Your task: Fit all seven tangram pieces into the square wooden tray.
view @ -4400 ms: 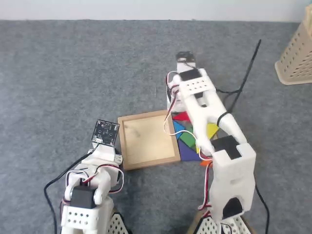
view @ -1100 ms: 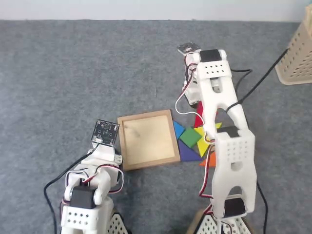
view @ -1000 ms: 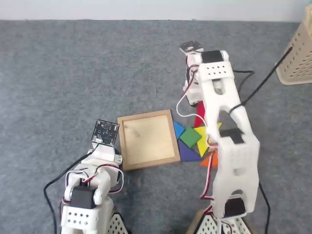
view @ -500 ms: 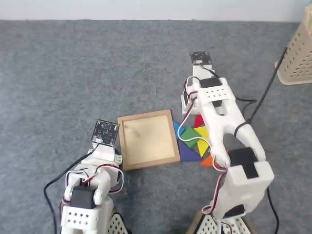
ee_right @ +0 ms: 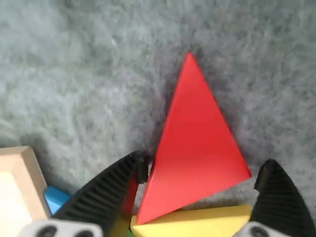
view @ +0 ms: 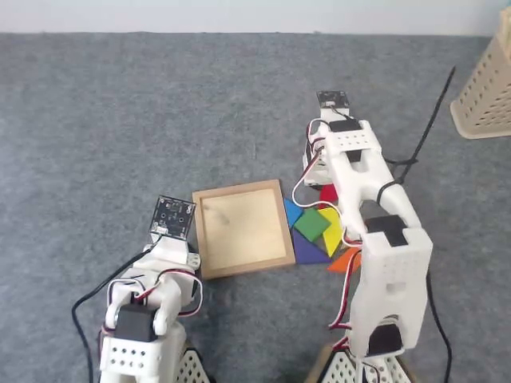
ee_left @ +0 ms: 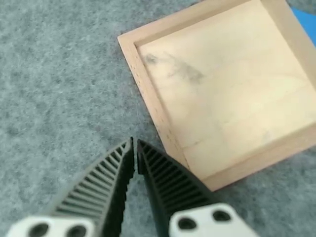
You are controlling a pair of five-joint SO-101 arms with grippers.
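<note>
The square wooden tray (view: pixel 243 227) lies bare on the grey carpet, its inside showing in the left wrist view (ee_left: pixel 227 98). Just right of it are the pieces: blue (view: pixel 292 212), green (view: pixel 311 224), yellow (view: pixel 331 229), purple (view: pixel 307 250), orange (view: pixel 345 260) and a red triangle (view: pixel 327 194). My right gripper (ee_right: pixel 205 163) is open, low over the red triangle (ee_right: pixel 197 133), one finger at each side of it. My left gripper (ee_left: pixel 134 144) is shut on nothing, above the carpet beside the tray's near left edge.
A cream perforated basket (view: pixel 485 88) stands at the far right. The right arm (view: pixel 375 231) stretches over the pieces and hides part of them. The left arm (view: pixel 148 307) sits at the near left. Bare carpet lies beyond and left of the tray.
The right arm's wrist has shifted rightward and settled lower over the red triangle. The red triangle has shifted right; the left arm, tray and other pieces have kept still.
</note>
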